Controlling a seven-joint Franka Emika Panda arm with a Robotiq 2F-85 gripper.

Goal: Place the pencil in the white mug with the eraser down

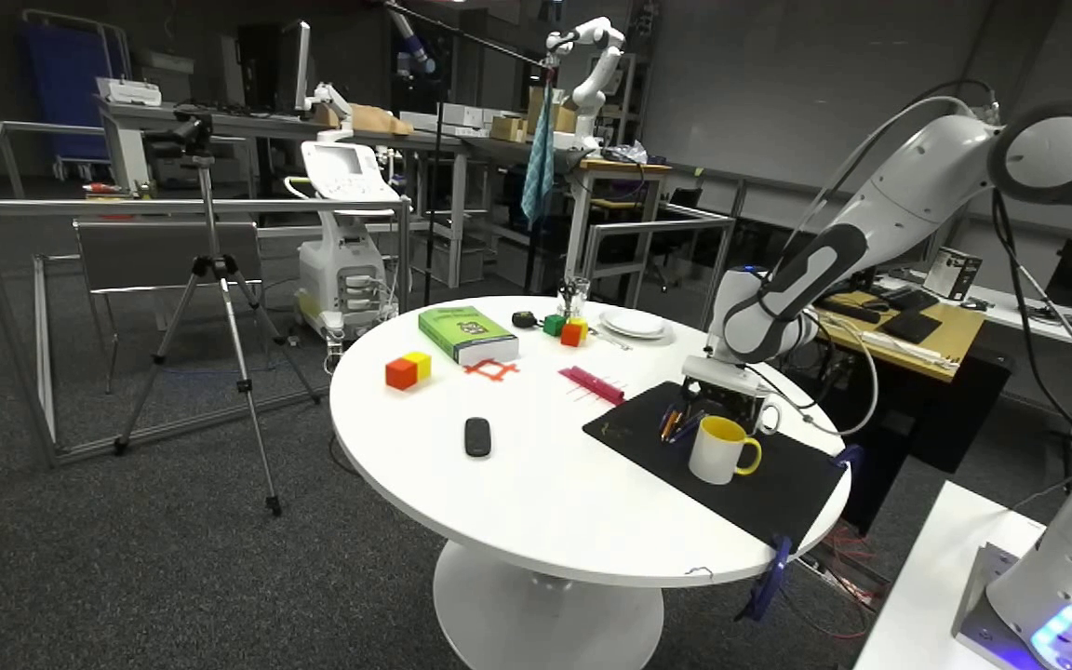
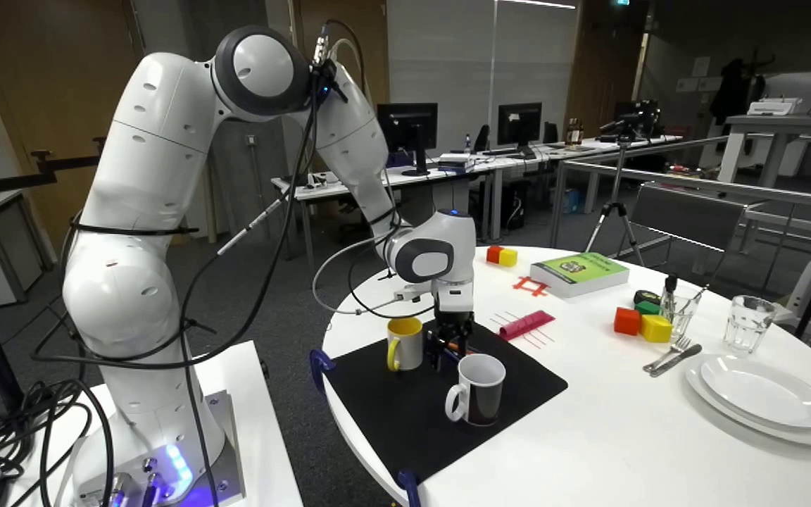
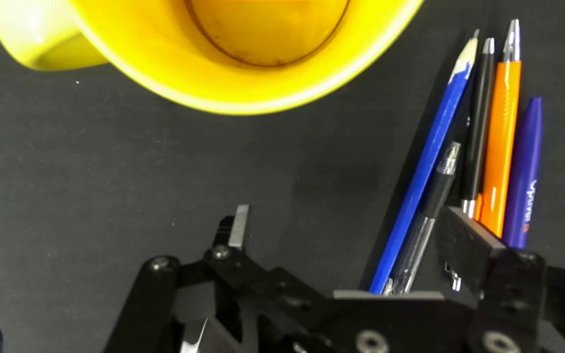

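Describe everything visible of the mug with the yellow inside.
The mug is white outside and yellow inside, with a yellow loop handle; it looks like glossy ceramic. It stands upright on the black mat, mouth up, and only the mat is seen touching it. The wrist view cuts off part of it but shows a dark ring around its floor; nothing is seen standing in the visible interior. There, mat shows between the mug and both the gripper and the blue pencil.
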